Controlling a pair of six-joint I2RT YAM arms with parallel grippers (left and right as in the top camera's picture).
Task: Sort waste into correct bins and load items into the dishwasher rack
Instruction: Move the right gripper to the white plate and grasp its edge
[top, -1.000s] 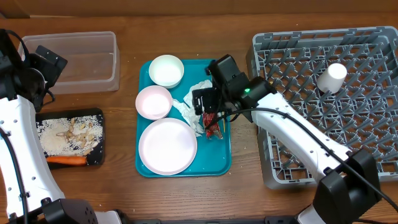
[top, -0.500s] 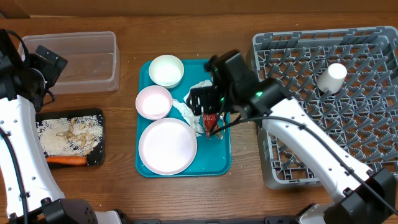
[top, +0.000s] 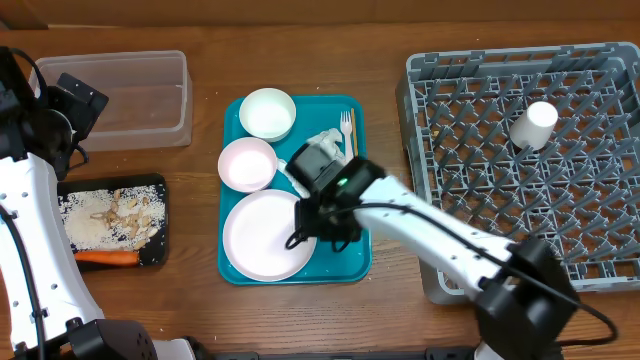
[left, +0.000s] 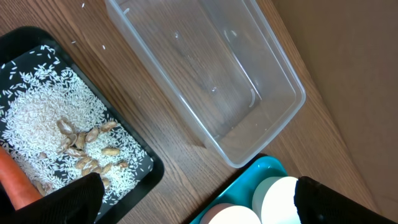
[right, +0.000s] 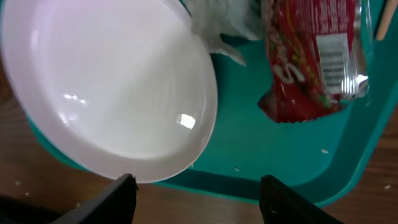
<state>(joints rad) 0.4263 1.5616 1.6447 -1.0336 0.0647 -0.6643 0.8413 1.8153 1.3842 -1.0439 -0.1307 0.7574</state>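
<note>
The right arm's fingers are standing spread apart over the near part of the flat teal tray, pinching nothing, with the large round white plate lying below them to one side. The small red wrapper is lying on the teal tray just beside the plate, next to a crumpled white paper napkin that is touching the plate's rim. Two small white bowls, a white plastic fork and a thin wooden stick are sitting on the same tray. A small white cup is resting in the large grey plastic rack. The left arm's fingers are hanging wide apart and empty above the counter near the clear plastic rectangular tub. The orange carrot and rice-like crumbs are lying in the shallow black tray.
</note>
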